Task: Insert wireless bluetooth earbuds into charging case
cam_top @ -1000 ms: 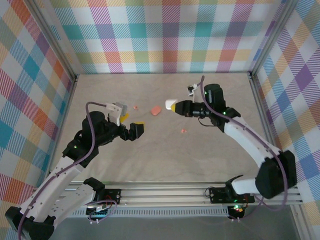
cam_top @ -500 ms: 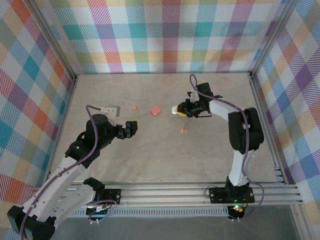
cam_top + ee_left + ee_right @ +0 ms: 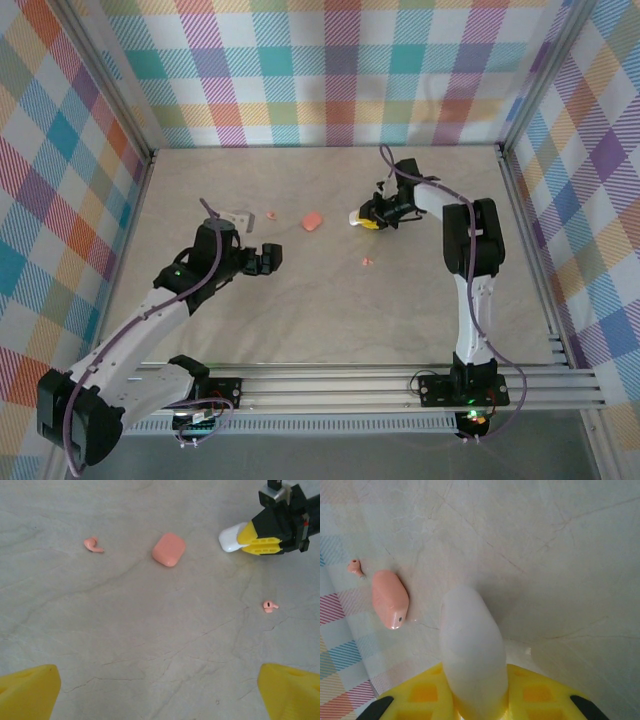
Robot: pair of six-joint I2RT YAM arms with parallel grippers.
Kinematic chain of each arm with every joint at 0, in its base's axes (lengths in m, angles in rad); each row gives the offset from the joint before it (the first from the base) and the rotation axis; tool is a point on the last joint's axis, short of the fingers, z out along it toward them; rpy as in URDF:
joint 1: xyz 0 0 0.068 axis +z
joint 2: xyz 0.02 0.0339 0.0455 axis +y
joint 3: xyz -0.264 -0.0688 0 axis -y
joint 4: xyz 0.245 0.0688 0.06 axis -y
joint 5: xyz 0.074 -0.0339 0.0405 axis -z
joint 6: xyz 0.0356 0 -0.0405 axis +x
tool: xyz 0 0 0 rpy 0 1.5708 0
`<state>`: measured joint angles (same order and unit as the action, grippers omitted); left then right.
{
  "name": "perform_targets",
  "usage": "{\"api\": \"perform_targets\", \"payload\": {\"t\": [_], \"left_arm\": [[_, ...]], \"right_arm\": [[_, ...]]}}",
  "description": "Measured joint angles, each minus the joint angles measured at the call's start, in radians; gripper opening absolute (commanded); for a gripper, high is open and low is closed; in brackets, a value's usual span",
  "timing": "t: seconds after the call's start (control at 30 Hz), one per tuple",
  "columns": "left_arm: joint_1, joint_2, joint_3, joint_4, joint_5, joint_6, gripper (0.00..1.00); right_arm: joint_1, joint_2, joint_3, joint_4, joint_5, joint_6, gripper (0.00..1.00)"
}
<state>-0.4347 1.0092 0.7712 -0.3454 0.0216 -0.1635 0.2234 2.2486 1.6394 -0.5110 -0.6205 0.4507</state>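
Here, right fingers [image 3: 425,692] pinching white case [image 3: 470,655], left fingers [image 3: 25,690] spread wide, open tabletop [image 3: 150,630] between, pink case [image 3: 168,549] nearby.

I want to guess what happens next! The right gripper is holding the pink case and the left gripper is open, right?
Not quite: the right gripper holds the white case, as the right wrist view shows. The pink case lies loose on the table. The left gripper is open, as you said.
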Motion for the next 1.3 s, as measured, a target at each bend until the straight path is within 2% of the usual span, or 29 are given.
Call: {"api": "perform_targets", "payload": {"t": [0.1,0.4,0.77,0.87,1.07,1.3], "left_arm": [[0.002,0.034,0.001,0.008,0.015,0.003,1.00],[0.006,0.060,0.019,0.011,0.024,0.011,1.00],[0.007,0.058,0.044,-0.022,0.029,0.011,1.00],[0.008,0.039,0.044,-0.049,0.013,0.010,1.00],[0.008,-0.013,0.044,-0.114,-0.059,0.002,1.00],[0.008,-0.065,0.035,-0.167,-0.115,-0.026,1.00]], "right_arm": [[0.000,0.020,0.039,-0.033,-0.002,-0.008,0.17],[0.000,0.023,0.075,-0.111,0.077,-0.041,0.42],[0.003,-0.066,0.079,-0.232,0.236,-0.080,0.55],[0.018,-0.109,0.079,-0.242,0.284,-0.101,0.65],[0.146,-0.116,0.154,-0.270,0.369,-0.180,0.69],[0.333,0.100,0.511,-0.341,0.499,-0.291,0.77]]}}
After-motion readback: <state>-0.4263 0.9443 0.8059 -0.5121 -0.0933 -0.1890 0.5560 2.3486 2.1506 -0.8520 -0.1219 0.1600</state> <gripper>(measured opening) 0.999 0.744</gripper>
